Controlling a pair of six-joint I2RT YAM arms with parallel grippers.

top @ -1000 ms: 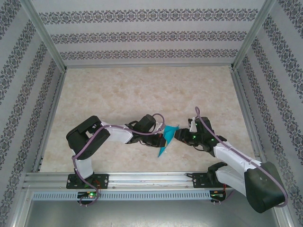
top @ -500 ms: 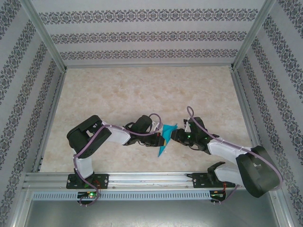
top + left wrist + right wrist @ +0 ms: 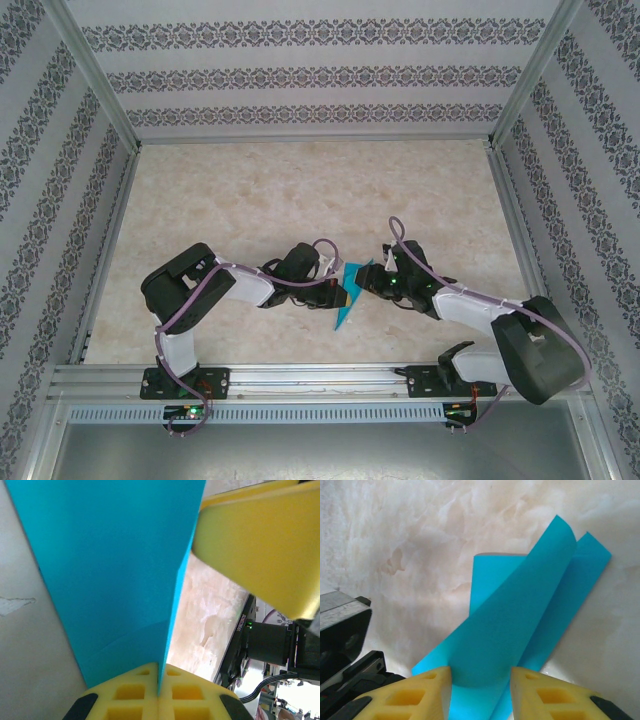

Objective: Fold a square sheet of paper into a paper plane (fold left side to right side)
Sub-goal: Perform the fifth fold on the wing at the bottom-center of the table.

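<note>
So in the overhead view both arms are bent in toward each other low in the middle of the frame, the left arm [image 3: 240,285] reaching in from the left and the right arm [image 3: 470,305] from the right. The turquoise paper plane [image 3: 346,298] is sandwiched right between their tips, just above the marbled beige tabletop [image 3: 300,200]. From up there it looks like a narrow folded wedge, with its pointy end aimed down toward the bottom of the frame, where the metal rail [image 3: 320,375] runs. In the left wrist view, the left fingers [image 3: 130,700] are squeezed fully together at the bottom edge of the frame. They have a crease of the paper pinched in the seam between the two yellow pads, and the blue sheet fans out above them to cover most of the upper left. One yellow pad from the other arm pokes in at the upper right of that view, just beside the paper's edge. In the right wrist view, the right fingers [image 3: 415,695] sit partway apart at the bottom of the frame, one either side of the plane. A loose curled layer bulges up between them, and flatter layers stretch off toward the upper right over the tabletop. The pads look like they're right up against the paper on both sides, but I honestly can't tell if they're actually squeezing it or just framing it.
</note>
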